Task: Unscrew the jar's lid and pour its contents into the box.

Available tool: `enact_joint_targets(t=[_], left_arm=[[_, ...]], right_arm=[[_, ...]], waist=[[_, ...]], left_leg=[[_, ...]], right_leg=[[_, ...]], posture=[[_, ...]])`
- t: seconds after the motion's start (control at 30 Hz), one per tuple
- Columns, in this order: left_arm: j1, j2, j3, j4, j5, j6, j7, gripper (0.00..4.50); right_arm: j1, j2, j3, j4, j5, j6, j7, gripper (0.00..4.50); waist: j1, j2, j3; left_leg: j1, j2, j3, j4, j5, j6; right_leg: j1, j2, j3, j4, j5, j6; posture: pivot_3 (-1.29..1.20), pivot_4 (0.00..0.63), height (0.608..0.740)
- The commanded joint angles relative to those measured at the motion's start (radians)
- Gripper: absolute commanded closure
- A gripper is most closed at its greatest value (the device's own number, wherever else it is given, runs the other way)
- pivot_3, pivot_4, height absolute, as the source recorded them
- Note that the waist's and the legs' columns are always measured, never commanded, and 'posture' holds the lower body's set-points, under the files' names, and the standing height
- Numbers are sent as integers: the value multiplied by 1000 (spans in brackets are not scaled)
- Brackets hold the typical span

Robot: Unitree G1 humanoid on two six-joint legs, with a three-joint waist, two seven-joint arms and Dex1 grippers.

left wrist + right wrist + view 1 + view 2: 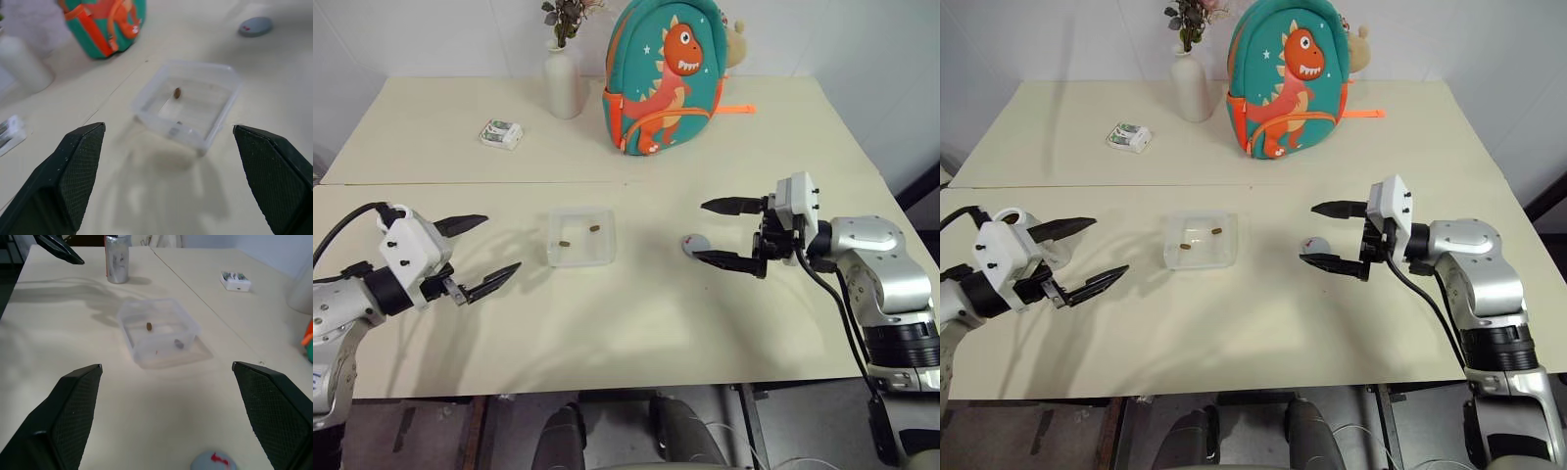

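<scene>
Two claws were in my view, both with jaws spread wide and gripping nothing. I logged the left claw point(478, 256) hovering over the near left of the cream surface point(636, 333), and the right claw point(729, 233) hovering at the right, pointed inward. The shallow square clear plastic box point(580, 237) sat on the surface between them, nearer the left claw, with a few tiny brown pieces, the contents point(594, 229), lying inside it. The small round flat grey lid point(695, 244) with its red mark lay flat on the surface just beside the right claw's lower finger. The small silver cylindrical jar point(117, 258) stood upright, apart from the box, close to the left claw. Along the far side I noted a tall white vase point(564, 83) holding dried flowers, a teal backpack point(664, 76) with an orange dinosaur, and a small white-green packet point(500, 134).
</scene>
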State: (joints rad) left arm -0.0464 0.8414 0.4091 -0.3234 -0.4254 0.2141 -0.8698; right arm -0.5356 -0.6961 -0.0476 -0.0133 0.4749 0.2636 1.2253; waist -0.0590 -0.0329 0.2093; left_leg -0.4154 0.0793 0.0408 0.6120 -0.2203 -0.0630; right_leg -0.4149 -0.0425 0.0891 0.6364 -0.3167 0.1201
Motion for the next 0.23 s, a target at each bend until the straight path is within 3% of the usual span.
enact_joint_targets(t=[0.03,0.23], left_arm=[[-18,16,-3,21,-11,-34,-42,28],[22,-9,19,-18,-4,-2,2,28]], right_arm=[[28,-30,-55,-66,21,-4,-19,0],[32,-11,-79,-79,20,7,-85,0]], waist=[[0,0,0],[-1,0,0]], left_leg=[[0,0,0,0,0,0],[2,1,3,1,-1,0]], right_leg=[[0,0,0,0,0,0],[1,1,3,1,0,0]], posture=[[0,150,740],[0,150,740]])
